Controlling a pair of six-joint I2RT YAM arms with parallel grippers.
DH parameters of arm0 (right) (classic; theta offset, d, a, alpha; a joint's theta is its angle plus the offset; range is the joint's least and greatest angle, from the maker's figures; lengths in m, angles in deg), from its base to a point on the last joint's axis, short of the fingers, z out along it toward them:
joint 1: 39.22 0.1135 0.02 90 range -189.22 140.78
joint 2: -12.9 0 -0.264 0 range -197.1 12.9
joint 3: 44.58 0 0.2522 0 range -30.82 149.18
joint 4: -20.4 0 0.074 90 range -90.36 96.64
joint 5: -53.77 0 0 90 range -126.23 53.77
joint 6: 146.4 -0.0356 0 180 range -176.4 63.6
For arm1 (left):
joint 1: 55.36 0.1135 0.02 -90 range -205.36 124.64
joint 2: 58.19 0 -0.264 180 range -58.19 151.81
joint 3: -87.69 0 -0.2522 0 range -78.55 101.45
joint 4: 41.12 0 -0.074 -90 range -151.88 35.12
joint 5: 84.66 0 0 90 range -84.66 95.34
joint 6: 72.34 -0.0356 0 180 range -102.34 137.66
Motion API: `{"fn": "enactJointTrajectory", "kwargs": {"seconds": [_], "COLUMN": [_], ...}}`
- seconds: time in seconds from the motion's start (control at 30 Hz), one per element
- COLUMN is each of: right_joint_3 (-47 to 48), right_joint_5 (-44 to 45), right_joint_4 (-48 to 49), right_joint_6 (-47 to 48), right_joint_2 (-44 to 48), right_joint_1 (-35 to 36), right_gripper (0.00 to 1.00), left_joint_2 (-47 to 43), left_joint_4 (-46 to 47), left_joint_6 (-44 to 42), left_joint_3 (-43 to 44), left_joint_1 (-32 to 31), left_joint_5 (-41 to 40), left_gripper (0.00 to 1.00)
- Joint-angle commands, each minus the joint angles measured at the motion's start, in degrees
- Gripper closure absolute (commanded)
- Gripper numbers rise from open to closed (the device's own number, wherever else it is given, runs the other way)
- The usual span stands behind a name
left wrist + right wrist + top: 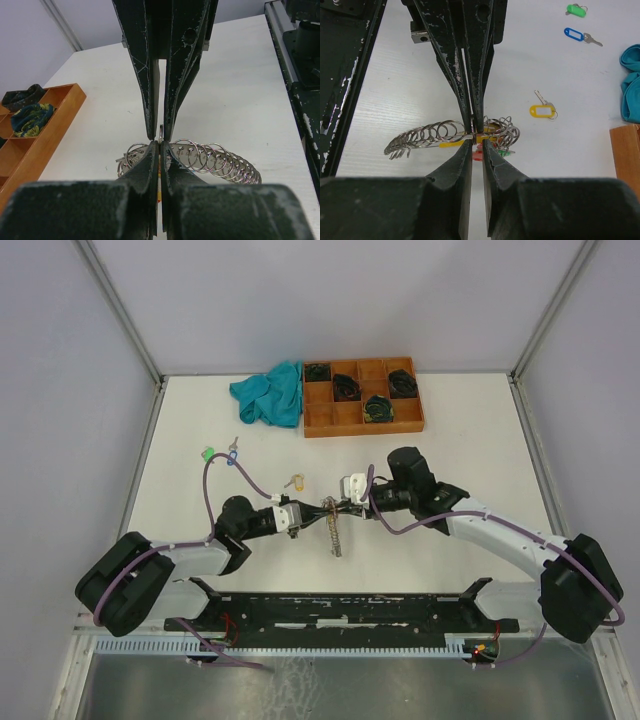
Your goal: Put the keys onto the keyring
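Note:
The keyring (334, 532) is a thin loop carrying a long row of small silver split rings; it hangs between my two grippers over the table's middle. It shows in the left wrist view (215, 157) and in the right wrist view (427, 135), with its yellow segment (451, 144) and red and green tags (502, 151) bunched at one end. My left gripper (160, 144) is shut on the loop. My right gripper (476, 140) faces it tip to tip, still closing on the same loop. Loose keys lie on the table: green tag (207, 453), blue tag (232, 458), yellow tag (296, 481).
An orange-brown tray (362, 426) with black coiled bundles stands at the back; its wall shows in the left wrist view (55, 130). A teal cloth (270, 392) lies left of it. A black frame rail (340, 605) runs along the near edge.

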Motion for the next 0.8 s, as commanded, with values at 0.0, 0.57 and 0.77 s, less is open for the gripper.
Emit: {"fn": "enactJointTrajectory", "kwargs": {"seconds": [0.0,0.57,0.77], "right_joint_3": [3.06,4.15,4.61], "right_joint_5": [-1.40,-1.60,-1.27], "right_joint_4": [1.15,-0.32,-0.42], "right_joint_6": [0.18,0.99,1.31], "right_joint_2": [-0.55,-1.40,-1.79], "right_joint_1": [-0.05,0.33,0.57], "right_gripper": [0.80,0.83,0.83], "left_joint_2": [-0.20,0.29,0.90], "left_joint_4": [5.86,4.96,3.92], "left_joint_6": [1.68,1.74,1.35], "left_joint_3": [0.91,1.58,2.27], "left_joint_1": [-0.18,-0.60,-1.01], "left_joint_5": [1.58,2.01,2.01], "left_gripper": [0.97,0.97,0.97]}}
